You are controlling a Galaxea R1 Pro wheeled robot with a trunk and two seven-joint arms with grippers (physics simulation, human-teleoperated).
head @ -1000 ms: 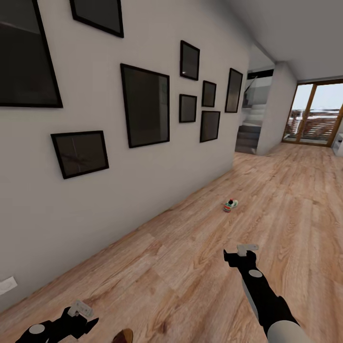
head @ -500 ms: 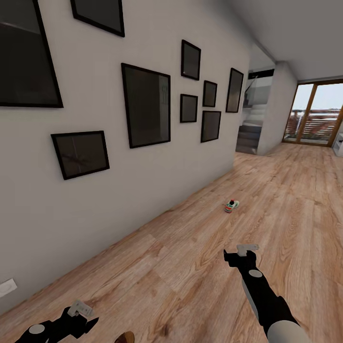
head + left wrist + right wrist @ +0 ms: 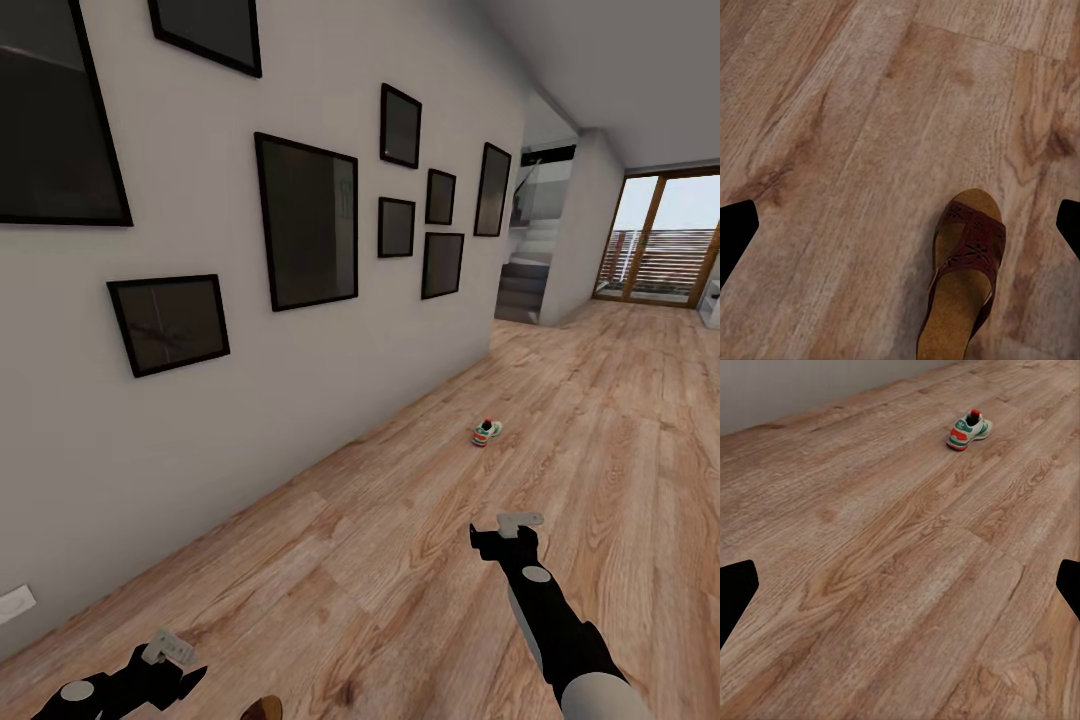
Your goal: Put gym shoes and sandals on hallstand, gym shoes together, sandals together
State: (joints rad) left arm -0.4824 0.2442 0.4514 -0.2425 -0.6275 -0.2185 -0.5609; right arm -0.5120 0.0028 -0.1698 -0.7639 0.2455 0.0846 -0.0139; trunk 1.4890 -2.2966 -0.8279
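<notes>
One gym shoe (image 3: 485, 432), white with green and red-orange, lies alone on the wood-plank corridor floor (image 3: 400, 560), well ahead of my right gripper (image 3: 503, 531). The right wrist view shows that shoe (image 3: 969, 432) far off, with the right gripper (image 3: 900, 592) open over bare planks. A brown sandal (image 3: 964, 277) with a tan footbed lies on the floor below my open left gripper (image 3: 900, 225), off to one side of the gap between the fingers. In the head view only the sandal's tip (image 3: 262, 708) shows, beside the left gripper (image 3: 172, 664). The hallstand is out of view.
A grey wall (image 3: 250, 400) hung with several dark picture frames (image 3: 308, 222) runs along the left of the corridor. At the far end are stairs (image 3: 525, 280) and a glazed door (image 3: 660, 245). Open floor stretches ahead and to the right.
The view has crept slightly forward, so the sandal's tip sits lower at the picture's edge. Both arms hold the same pose, and both grippers stay open.
</notes>
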